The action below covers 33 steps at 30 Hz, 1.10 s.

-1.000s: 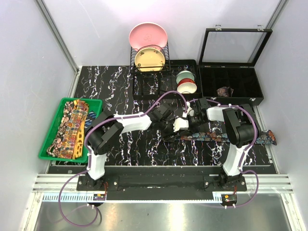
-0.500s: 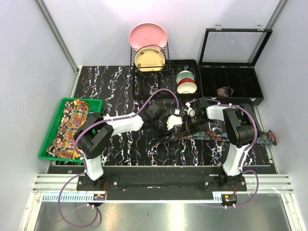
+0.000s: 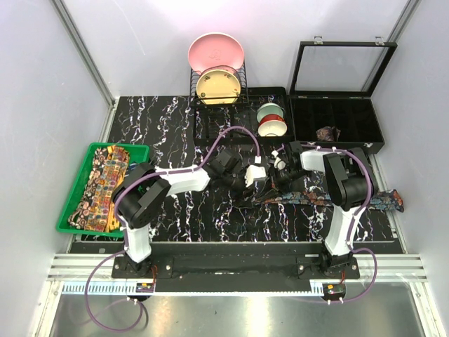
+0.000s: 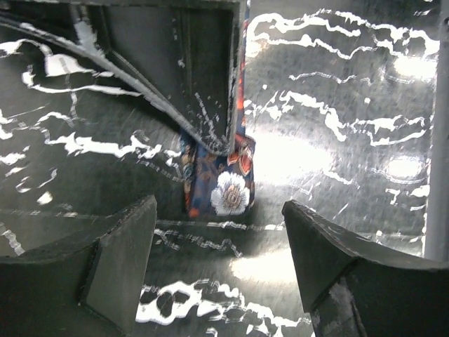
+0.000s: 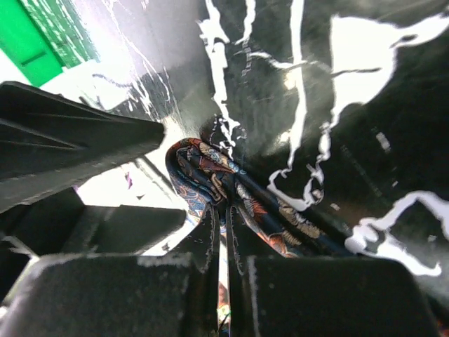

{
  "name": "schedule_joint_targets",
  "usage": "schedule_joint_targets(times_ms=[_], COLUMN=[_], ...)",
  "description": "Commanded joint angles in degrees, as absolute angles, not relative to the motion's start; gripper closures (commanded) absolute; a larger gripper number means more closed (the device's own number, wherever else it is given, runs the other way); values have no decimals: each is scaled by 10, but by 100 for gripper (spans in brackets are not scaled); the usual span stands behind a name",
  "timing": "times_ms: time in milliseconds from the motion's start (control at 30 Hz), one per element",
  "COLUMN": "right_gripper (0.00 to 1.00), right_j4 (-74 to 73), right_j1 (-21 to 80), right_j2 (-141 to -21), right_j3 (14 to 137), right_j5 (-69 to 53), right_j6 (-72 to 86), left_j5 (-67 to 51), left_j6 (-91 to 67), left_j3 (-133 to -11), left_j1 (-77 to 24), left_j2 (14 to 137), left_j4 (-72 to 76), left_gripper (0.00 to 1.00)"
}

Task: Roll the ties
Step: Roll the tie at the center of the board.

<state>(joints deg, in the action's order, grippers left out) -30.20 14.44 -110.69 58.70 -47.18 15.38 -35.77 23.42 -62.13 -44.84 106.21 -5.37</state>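
A dark blue-brown tie (image 3: 330, 200) lies flat along the front right of the black marble table (image 3: 168, 119). My right gripper (image 3: 278, 180) is shut on its folded left end, which bunches just past the fingertips in the right wrist view (image 5: 203, 165). My left gripper (image 3: 254, 184) is open and empty, just left of that end. In the left wrist view the tie tip (image 4: 226, 186) with a white flower lies ahead of the open gripper (image 4: 219, 263). Yellow-orange paisley ties (image 3: 105, 184) lie in a green tray (image 3: 67, 210). A rolled brownish tie (image 3: 326, 133) sits in the black box.
A black compartment box (image 3: 337, 119) with raised lid stands at the back right. A dish rack (image 3: 217, 84) with pink and yellow plates and stacked bowls (image 3: 271, 119) stand at the back middle. Both arms crowd the table's middle.
My left gripper has drawn back a little to the left, away from the tie's end, and its arm has swung. The right gripper has stayed in place, shut on the tie.
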Motion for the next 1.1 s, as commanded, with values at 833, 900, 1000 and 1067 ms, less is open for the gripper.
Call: schedule_joint_targets(times_ms=[833,900,1000,1067], right_gripper=[100,100,100,100], right_j4=[-241,-241,-237,-237], right_j1=[157,158,157,157], right_j2=[-1170,-1169,-1166,-1165], right_j3=[545,545,543,544], right_j5=[-348,-347,-348,-348], right_j6=[223,224,220,220], left_j5=[-462,-449,-425,-414], left_j6=[243,257,260,260], left_j3=[-523,-535,-554,-556], left_j1=[-399,-404,-413,-420], left_j2=[1023,1036,1056,1065], left_j4=[84,75,62,64], left_gripper=[24,26,30,34])
